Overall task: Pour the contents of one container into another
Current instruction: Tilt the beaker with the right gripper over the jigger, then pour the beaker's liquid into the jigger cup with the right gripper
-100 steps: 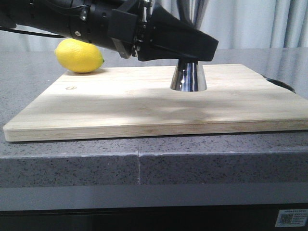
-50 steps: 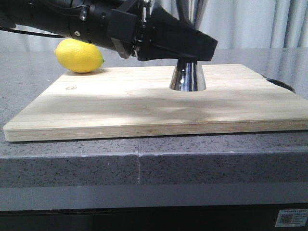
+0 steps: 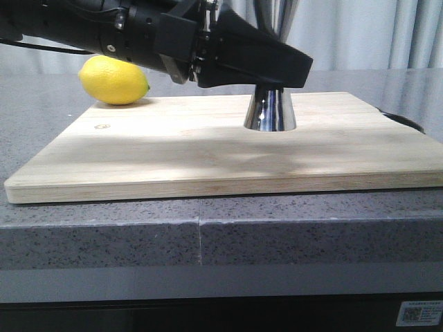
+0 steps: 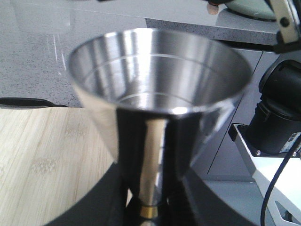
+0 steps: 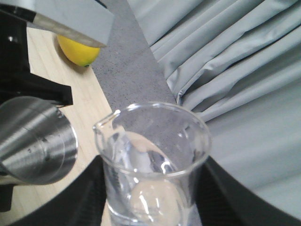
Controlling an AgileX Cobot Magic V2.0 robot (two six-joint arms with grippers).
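The steel jigger (image 3: 270, 111) is held in the air above the wooden cutting board (image 3: 173, 152); its lower cone and part of its upper cone show in the front view. My left gripper (image 3: 277, 66) reaches in from the left and is shut on its waist. In the left wrist view the jigger's open cup (image 4: 155, 84) fills the frame, with the black fingers (image 4: 115, 197) on both sides of the gold band. My right gripper (image 5: 153, 197) is shut on the clear glass beaker (image 5: 150, 155), held above and beside the jigger (image 5: 35, 141), pour lip toward it. I cannot tell what the beaker holds.
A yellow lemon (image 3: 114, 79) lies at the board's far left corner, also in the right wrist view as the lemon (image 5: 80, 51). A black object (image 3: 405, 121) pokes out past the board's right edge. Grey curtains hang behind the stone counter (image 3: 208, 235).
Hardly anything: the left gripper and the jigger are where they were.
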